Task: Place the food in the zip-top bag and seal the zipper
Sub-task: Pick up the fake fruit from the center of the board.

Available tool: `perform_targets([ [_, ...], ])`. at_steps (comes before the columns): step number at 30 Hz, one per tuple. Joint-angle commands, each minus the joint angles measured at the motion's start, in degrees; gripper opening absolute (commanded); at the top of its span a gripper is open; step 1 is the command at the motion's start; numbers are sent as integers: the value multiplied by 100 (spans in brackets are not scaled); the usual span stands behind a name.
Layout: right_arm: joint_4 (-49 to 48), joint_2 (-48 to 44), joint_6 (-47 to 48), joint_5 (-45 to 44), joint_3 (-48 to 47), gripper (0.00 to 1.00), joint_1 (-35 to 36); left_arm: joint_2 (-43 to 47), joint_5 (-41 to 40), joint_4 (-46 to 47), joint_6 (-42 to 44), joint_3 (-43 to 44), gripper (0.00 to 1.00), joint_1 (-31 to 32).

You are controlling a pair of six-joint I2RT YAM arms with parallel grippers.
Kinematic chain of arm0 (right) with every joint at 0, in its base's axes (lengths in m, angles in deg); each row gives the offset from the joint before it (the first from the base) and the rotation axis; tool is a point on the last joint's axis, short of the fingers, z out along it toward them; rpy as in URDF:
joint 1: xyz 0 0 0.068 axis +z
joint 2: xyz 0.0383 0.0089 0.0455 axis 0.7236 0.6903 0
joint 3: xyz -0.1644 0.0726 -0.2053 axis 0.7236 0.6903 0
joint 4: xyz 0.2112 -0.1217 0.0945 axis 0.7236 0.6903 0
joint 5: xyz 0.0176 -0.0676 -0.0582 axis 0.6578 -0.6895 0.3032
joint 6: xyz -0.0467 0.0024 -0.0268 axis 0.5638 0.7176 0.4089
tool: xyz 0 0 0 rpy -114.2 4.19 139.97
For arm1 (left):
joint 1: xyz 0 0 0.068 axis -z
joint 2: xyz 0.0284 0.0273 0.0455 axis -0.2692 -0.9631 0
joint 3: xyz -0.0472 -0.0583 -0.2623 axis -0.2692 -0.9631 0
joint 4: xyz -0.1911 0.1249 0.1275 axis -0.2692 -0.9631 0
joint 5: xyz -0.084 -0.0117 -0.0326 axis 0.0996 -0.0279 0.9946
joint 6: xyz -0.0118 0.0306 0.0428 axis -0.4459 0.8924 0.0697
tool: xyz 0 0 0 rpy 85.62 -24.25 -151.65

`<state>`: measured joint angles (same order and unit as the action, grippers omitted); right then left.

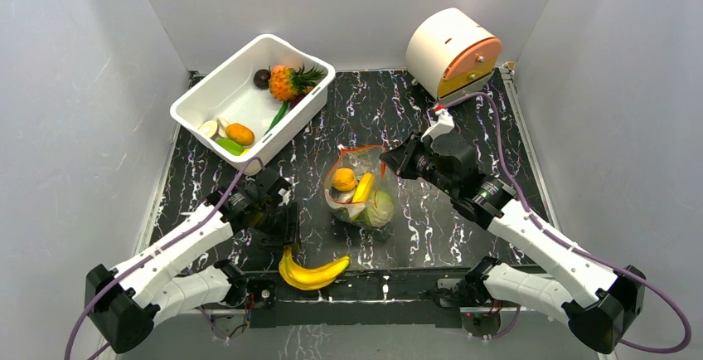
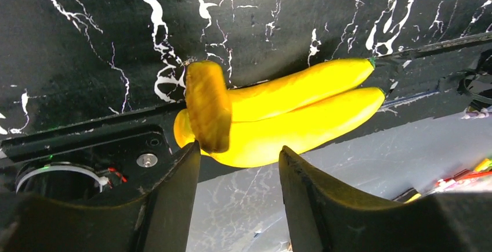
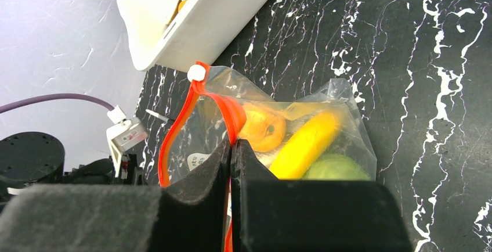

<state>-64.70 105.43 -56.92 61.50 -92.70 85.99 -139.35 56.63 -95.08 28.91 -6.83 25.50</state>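
Observation:
A clear zip-top bag (image 1: 362,196) stands mid-table with an orange fruit, a yellow banana piece and a light-green round fruit (image 1: 380,208) inside. My right gripper (image 1: 390,159) is shut on the bag's red zipper strip (image 3: 231,112), holding the mouth open; a white slider (image 3: 196,73) sits at the strip's far end. A yellow banana bunch (image 1: 312,272) lies at the table's front edge. My left gripper (image 1: 286,226) is open just above it; in the left wrist view the bananas (image 2: 290,112) lie just beyond the fingertips (image 2: 188,162).
A white tub (image 1: 217,101) at the back left holds a pineapple, a dark round fruit, a green pepper, an orange piece and others. A white and orange cylinder (image 1: 453,51) stands at the back right. Grey walls enclose the table.

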Motion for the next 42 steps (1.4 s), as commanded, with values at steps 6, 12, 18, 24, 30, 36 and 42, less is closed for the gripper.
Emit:
perform_targets([
  [6,-331,-157,35,-44,21,0,-26,-519,-542,-42,294,-86,52,36],
  [12,-366,-131,6,-35,32,0,-27,-416,-513,311,338,-168,33,36],
  [18,-412,-110,-14,-9,82,0,-26,-340,-639,255,287,-261,36,36],
  [24,-428,-81,-38,43,76,0,-26,-547,-692,348,238,-285,41,37],
  [30,-410,-124,-47,11,79,0,-28,-668,-700,436,294,-299,27,37],
  [36,-373,-189,-65,69,158,0,-26,-582,-805,329,393,-99,0,45],
  [42,-188,-252,-24,171,296,0,-30,-216,-1245,-146,619,743,0,44],
])
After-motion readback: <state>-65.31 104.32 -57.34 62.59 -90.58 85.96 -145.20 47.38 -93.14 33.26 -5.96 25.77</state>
